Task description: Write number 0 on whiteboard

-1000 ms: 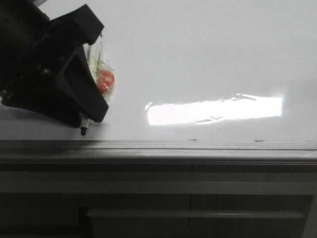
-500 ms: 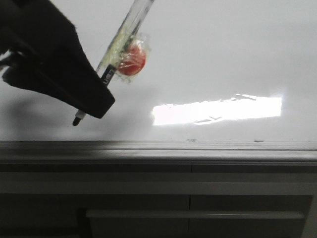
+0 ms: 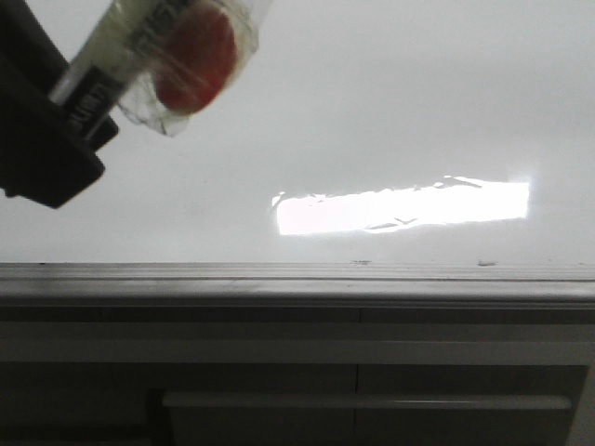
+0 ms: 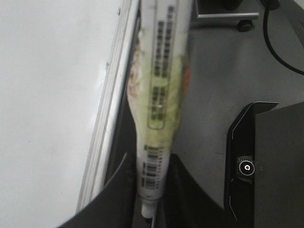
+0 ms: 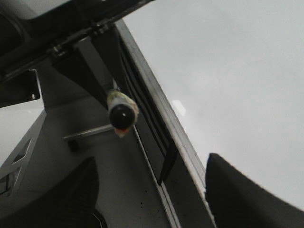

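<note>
The whiteboard (image 3: 418, 93) fills the front view, glossy white with a bright glare patch (image 3: 400, 206) and a grey rail (image 3: 297, 279) along its lower edge. No number 0 shows on the board surface in view. At the upper left my left gripper (image 3: 51, 163) is shut on a marker (image 3: 107, 65) that has a red lump (image 3: 195, 51) taped to its barrel. In the left wrist view the marker (image 4: 159, 95) sits between the fingers (image 4: 190, 199), beside the board (image 4: 47, 95). My right gripper (image 5: 152, 190) is open and empty, near the board (image 5: 228, 71).
Dark grey cabinet panels (image 3: 297, 367) with a long handle (image 3: 372, 401) lie below the rail. The left wrist view shows grey floor, a wheeled stand leg (image 4: 228, 16) and a black arm housing (image 4: 266, 161). The marker's end (image 5: 122, 114) shows in the right wrist view.
My left gripper has risen and come closer to the camera with the marker. The marker tip, which was near the board's lower edge, has gone out of the front view.
</note>
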Controlling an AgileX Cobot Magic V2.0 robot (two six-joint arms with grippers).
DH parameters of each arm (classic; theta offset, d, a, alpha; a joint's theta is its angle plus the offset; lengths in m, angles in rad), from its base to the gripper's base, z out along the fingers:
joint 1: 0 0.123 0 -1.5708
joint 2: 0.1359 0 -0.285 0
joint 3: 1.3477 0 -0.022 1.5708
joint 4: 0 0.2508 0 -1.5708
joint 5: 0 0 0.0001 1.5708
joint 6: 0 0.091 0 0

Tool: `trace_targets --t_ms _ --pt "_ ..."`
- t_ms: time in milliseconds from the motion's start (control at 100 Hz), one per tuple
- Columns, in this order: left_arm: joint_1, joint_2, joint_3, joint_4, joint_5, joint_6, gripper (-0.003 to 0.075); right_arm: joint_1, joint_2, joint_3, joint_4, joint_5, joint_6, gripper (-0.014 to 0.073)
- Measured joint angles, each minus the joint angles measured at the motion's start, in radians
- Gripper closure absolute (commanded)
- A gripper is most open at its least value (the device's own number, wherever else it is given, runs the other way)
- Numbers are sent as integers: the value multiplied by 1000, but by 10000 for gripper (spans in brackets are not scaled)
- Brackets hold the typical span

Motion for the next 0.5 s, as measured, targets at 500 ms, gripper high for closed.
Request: trace_targets --t_ms 500 --pt "-2 -56 0 33 24 2 740 57 229 -71 3 -202 -25 127"
